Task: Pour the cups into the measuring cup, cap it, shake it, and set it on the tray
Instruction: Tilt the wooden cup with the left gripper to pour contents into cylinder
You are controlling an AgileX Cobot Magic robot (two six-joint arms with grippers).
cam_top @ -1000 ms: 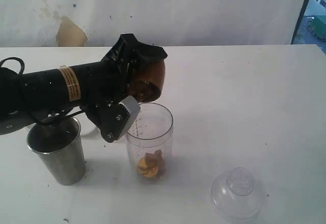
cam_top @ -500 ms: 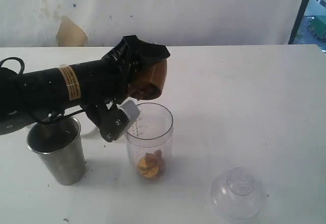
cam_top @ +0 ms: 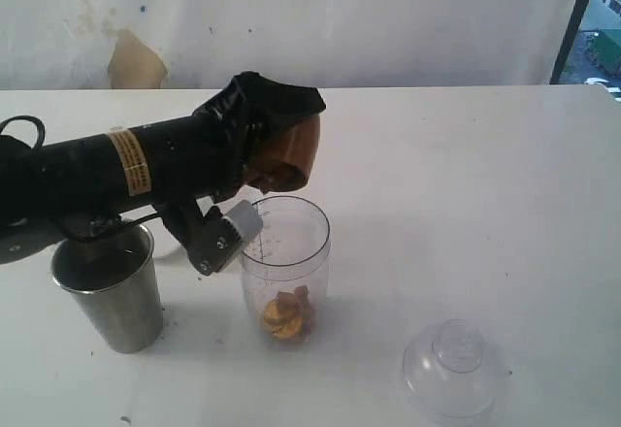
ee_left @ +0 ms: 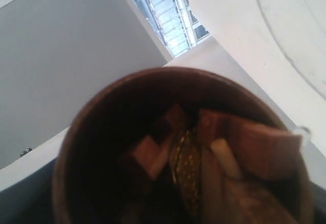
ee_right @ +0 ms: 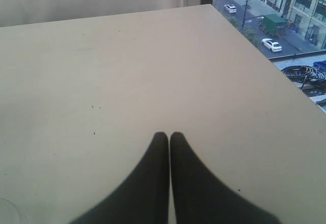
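White table | left gripper pinches brown cup over measuring cup | right gripper closed

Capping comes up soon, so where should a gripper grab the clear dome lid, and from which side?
Probably the small knob on top of the dome lid, from straight above: it rests rim-down, knob up, and its wall is wide and rounded.
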